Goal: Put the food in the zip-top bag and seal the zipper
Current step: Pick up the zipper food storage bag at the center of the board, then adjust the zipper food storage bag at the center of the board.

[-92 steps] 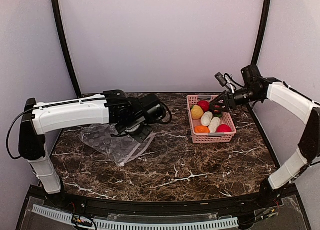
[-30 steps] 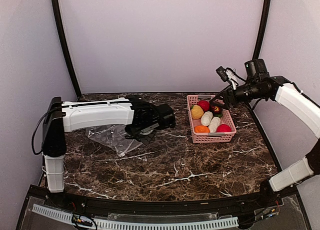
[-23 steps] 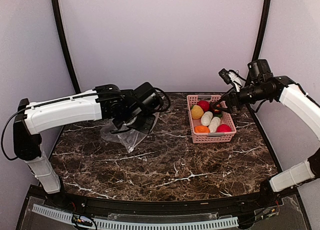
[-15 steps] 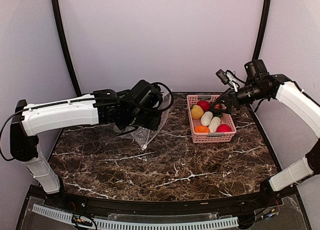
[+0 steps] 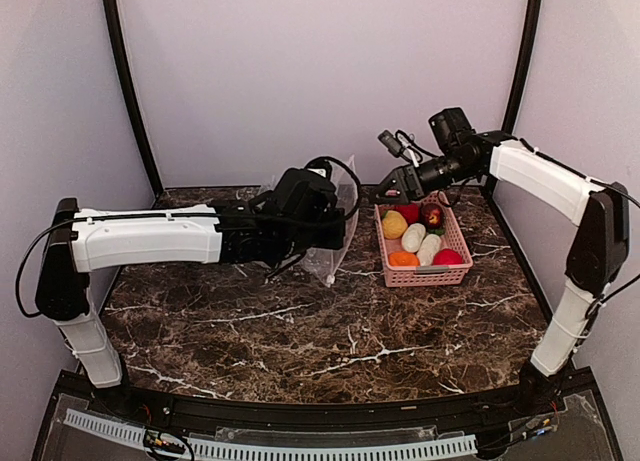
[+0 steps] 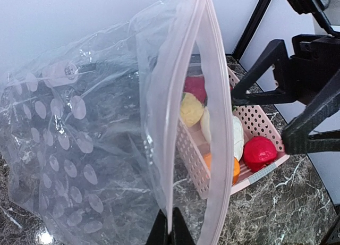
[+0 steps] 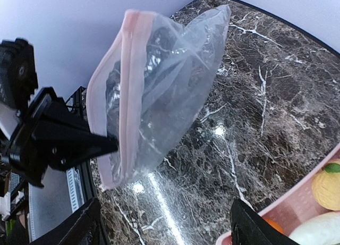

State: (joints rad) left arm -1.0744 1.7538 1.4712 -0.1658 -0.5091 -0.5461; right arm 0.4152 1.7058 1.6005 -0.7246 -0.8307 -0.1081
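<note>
My left gripper (image 6: 170,231) is shut on one lip of the pinkish zipper (image 6: 223,149) and holds the clear zip-top bag (image 5: 345,206) upright off the table, its mouth gaping, just left of the pink basket (image 5: 455,271). The food lies in the basket: a yellow piece (image 5: 394,224), red ones (image 5: 448,257), a maroon one (image 5: 432,215), white oblongs (image 5: 413,237) and an orange one (image 5: 403,259). My right gripper (image 5: 382,195) is open and empty, just right of the bag's mouth. In the right wrist view the bag (image 7: 175,80) hangs ahead of my open right gripper (image 7: 164,229).
The dark marble table (image 5: 350,341) stretches in front of the bag and basket. The basket's rim (image 7: 297,202) sits at the lower right of the right wrist view. The booth's back wall is close behind both grippers.
My left arm has lifted the bag off the table and carried it right, up beside the basket. My right gripper has swung left from over the basket to the bag's mouth.
</note>
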